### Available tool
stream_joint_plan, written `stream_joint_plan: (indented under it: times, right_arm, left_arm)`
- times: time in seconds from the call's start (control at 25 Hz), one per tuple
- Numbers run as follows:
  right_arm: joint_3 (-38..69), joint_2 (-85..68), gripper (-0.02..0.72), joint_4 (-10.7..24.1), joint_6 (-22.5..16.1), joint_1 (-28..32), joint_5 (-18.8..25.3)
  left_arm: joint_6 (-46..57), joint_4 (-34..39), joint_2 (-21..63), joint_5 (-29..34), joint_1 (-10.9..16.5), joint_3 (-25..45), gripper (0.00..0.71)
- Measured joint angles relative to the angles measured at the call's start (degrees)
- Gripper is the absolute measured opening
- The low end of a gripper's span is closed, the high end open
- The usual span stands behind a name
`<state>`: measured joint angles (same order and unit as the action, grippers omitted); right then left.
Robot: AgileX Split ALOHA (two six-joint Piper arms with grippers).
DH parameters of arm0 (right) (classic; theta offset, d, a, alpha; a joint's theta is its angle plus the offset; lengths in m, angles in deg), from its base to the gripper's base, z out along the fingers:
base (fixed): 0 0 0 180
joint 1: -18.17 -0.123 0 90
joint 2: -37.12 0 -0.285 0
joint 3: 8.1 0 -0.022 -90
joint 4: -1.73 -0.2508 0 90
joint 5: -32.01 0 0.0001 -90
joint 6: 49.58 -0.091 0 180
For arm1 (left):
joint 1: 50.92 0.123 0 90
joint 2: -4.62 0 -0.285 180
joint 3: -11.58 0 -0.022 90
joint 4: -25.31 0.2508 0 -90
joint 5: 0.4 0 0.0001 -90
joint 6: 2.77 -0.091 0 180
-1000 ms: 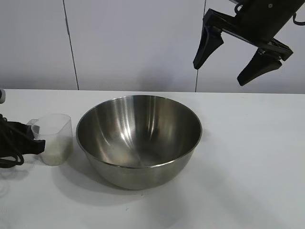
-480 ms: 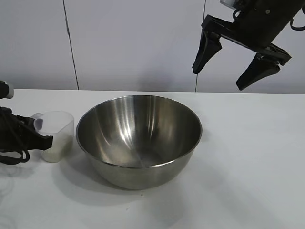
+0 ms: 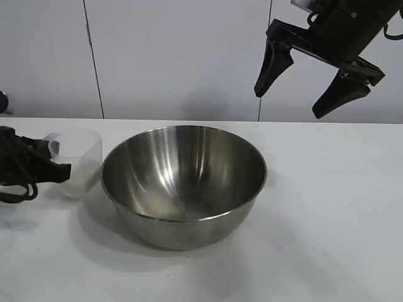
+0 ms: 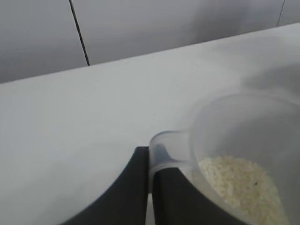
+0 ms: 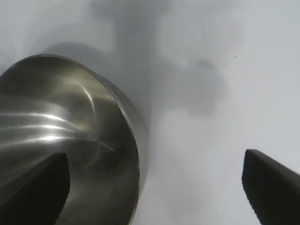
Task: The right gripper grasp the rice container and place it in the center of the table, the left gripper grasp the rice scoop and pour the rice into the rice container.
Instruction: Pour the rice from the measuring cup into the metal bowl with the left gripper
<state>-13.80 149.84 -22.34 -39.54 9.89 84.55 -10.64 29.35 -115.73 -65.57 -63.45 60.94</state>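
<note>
The rice container [image 3: 182, 182], a big shiny steel bowl, stands in the middle of the white table [image 3: 327, 207] and shows again in the right wrist view [image 5: 70, 131]. Just left of it is the rice scoop [image 3: 79, 162], a clear plastic cup with rice [image 4: 239, 183] heaped in its bottom. My left gripper [image 3: 60, 171] is shut on the scoop's handle tab [image 4: 161, 152], coming in from the left edge. High above the bowl's right side, my right gripper [image 3: 288, 104] hangs open and holds nothing; its fingers [image 5: 262, 173] are spread wide.
A grey panelled wall [image 3: 176, 56] runs behind the table. Bare white tabletop lies to the right of the bowl and in front of it. Black cable loops beside the left arm [image 3: 16, 189] at the table's left edge.
My left gripper has shut on the scoop's handle, and the scoop has risen a little beside the bowl. The right gripper sank slightly, then held still, open.
</note>
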Motion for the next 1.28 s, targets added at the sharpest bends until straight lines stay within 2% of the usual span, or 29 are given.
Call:
stream_joint_plan:
  times: [0.2, 0.36, 0.52, 0.64, 0.76, 0.96, 1.2, 1.28]
  right_arm:
    - [0.00, 0.00, 0.694, -0.07, 0.00, 0.00, 0.00]
    - [0.00, 0.00, 0.694, -0.07, 0.00, 0.00, 0.00]
    - [0.00, 0.00, 0.694, -0.07, 0.00, 0.00, 0.00]
    - [0.00, 0.00, 0.694, -0.07, 0.00, 0.00, 0.00]
    - [0.00, 0.00, 0.694, -0.07, 0.00, 0.00, 0.00]
    - [0.00, 0.00, 0.694, -0.07, 0.06, 0.00, 0.00]
    - [0.00, 0.00, 0.694, -0.07, 0.28, 0.00, 0.00]
    - [0.00, 0.00, 0.694, -0.07, 0.47, 0.00, 0.00]
  left_arm:
    - [-3.82, 2.15, 6.62, 1.41, 0.00, -0.24, 0.009]
    - [-8.78, 2.70, 12.81, 11.80, -0.98, -3.03, 0.009]
    - [-17.46, 2.76, 17.16, 26.11, -5.46, -8.68, 0.009]
    - [-26.77, 0.97, 17.56, 36.39, -10.41, -13.95, 0.009]
    - [-35.93, -2.46, 17.51, 42.36, -14.22, -17.62, 0.009]
    - [-53.29, -5.32, 17.51, 44.40, -17.60, -19.36, 0.009]
    - [-67.82, -5.54, 17.46, 44.58, -19.64, -19.36, 0.009]
    - [-72.08, -3.57, 17.46, 44.58, -19.77, -19.36, 0.009]
